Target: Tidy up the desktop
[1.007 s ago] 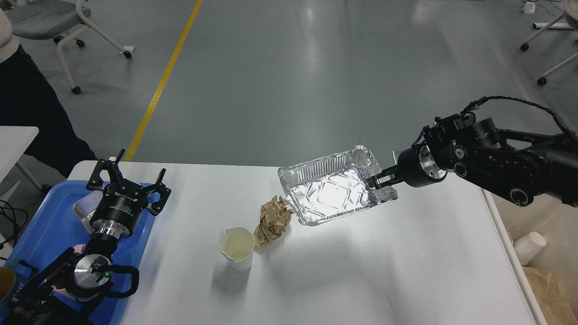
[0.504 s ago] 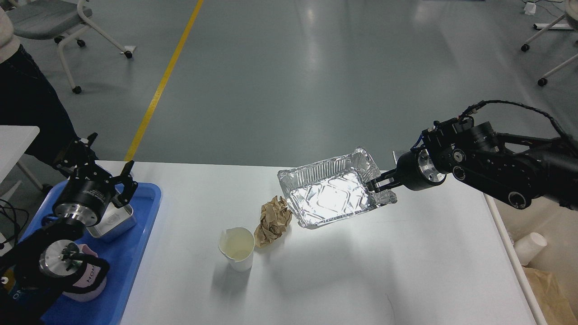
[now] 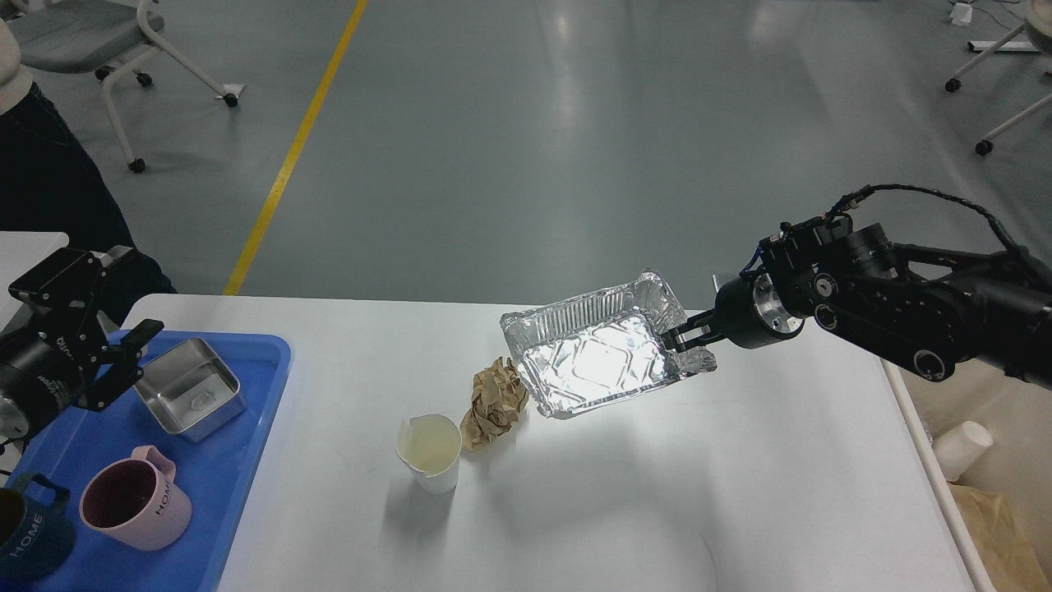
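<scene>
The white desktop fills the lower view. My right gripper is shut on the right rim of a silver foil tray, which hangs tilted in the air above the table's middle back and looks empty. A crumpled brown paper ball lies on the table by the foil tray's left front corner in view. A white paper cup with a dented rim stands just left of the paper. My left gripper is open and empty over the far left edge of the blue tray.
The blue tray holds a steel box, a pink mug and a dark blue mug. A cream bin at the right edge holds a paper cup and brown paper. A person stands at the far left.
My left arm has swung left off the blue tray, uncovering the steel box and the mugs. My right gripper has shifted the foil tray slightly left.
</scene>
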Robot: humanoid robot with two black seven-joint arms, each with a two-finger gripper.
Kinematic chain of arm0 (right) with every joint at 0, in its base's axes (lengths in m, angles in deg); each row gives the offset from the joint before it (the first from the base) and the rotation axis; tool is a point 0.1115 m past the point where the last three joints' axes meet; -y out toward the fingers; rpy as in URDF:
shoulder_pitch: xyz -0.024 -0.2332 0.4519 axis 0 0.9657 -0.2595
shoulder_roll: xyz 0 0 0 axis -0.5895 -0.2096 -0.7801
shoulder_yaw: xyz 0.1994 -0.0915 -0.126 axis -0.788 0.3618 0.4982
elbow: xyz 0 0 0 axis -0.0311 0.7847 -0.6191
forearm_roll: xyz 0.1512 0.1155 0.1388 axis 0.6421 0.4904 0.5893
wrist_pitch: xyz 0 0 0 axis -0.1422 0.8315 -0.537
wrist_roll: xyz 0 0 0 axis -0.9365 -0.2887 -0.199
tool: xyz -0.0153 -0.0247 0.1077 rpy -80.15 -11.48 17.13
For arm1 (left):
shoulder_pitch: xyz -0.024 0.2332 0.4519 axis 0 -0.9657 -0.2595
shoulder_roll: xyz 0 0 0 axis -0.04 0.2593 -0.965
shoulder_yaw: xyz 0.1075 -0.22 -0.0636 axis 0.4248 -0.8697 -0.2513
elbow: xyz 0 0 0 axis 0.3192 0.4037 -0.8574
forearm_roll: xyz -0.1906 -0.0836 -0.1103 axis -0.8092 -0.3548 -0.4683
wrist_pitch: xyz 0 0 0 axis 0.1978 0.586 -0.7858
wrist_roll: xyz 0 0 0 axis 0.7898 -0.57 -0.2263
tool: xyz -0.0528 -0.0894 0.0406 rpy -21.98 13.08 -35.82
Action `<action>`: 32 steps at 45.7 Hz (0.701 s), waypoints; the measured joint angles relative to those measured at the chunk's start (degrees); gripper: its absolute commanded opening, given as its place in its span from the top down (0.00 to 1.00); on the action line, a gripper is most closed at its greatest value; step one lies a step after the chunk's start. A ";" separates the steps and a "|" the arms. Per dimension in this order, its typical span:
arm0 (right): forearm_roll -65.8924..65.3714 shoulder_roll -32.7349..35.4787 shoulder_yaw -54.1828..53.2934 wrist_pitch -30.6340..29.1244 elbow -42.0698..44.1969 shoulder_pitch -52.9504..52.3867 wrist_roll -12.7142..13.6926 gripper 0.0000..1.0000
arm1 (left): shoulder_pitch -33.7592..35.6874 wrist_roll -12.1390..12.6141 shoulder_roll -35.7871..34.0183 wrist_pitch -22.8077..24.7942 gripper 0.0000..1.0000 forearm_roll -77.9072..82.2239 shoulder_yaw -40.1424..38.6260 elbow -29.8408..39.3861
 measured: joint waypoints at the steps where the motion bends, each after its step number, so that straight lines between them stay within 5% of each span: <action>1: 0.00 0.02 0.00 0.01 -0.01 0.00 0.00 1.00 | -0.02 0.00 -1.65 0.26 0.05 0.62 1.13 0.11; 22: 0.00 -0.36 0.00 0.02 0.13 -0.13 0.00 1.00 | -0.95 -1.74 -23.94 0.64 0.04 15.28 9.74 2.56; 32: 0.00 -0.40 0.00 0.02 0.15 -0.13 0.00 1.00 | -0.17 -2.13 -25.83 1.41 0.04 20.20 9.83 2.84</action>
